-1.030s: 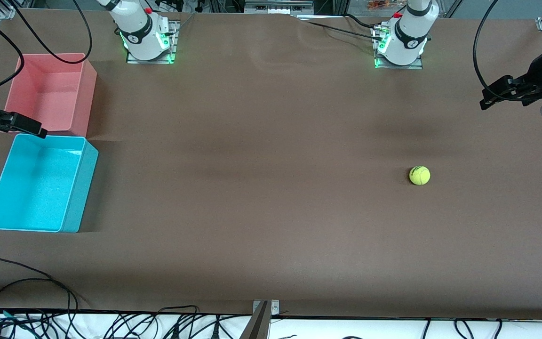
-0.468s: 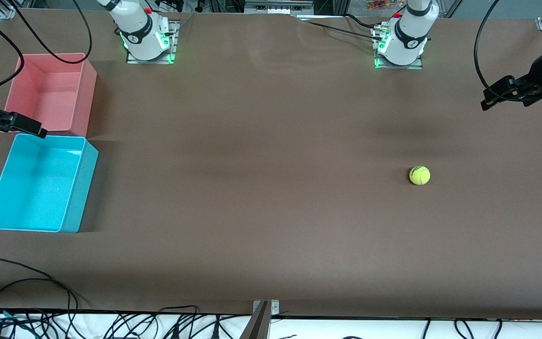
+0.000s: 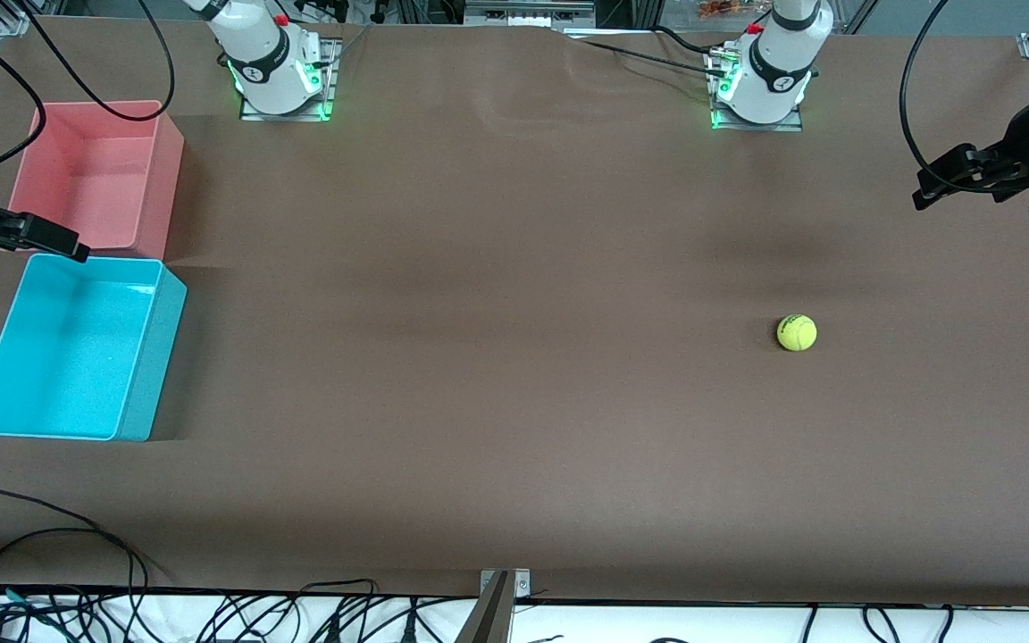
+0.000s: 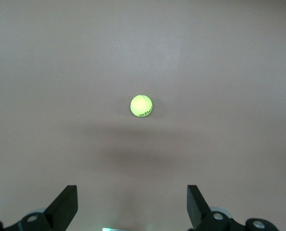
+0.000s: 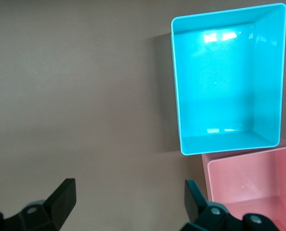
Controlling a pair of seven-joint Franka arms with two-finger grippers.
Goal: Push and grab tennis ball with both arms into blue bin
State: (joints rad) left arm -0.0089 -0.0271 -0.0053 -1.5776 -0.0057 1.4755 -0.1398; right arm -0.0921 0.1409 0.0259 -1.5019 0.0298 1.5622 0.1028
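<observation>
Broadly, little differs from the earlier frames: the left gripper [image 3: 925, 190], at the right edge of the front view, sits a touch further right in the frame than a second ago and matches its place of half a second ago; the tennis ball [image 3: 797, 332], both bins and the right gripper [image 3: 68, 246] have not shifted. The tennis ball rests on the bare brown table [image 3: 497, 357] in the right half of the frame, slightly below mid-height, apart from everything else. Being round, it has no long axis; its dark print faces upward, toward the top edge of the frame. The blue bin [image 3: 141, 357] stands at lower left, its long axis running up and down the frame, opening upward, with the pink bin [image 3: 166, 179] just above it. The right gripper hovers at the left edge over the gap between the two bins. Both grippers' fingers are spread wide and grasp nothing; the wrist views confirm this.
</observation>
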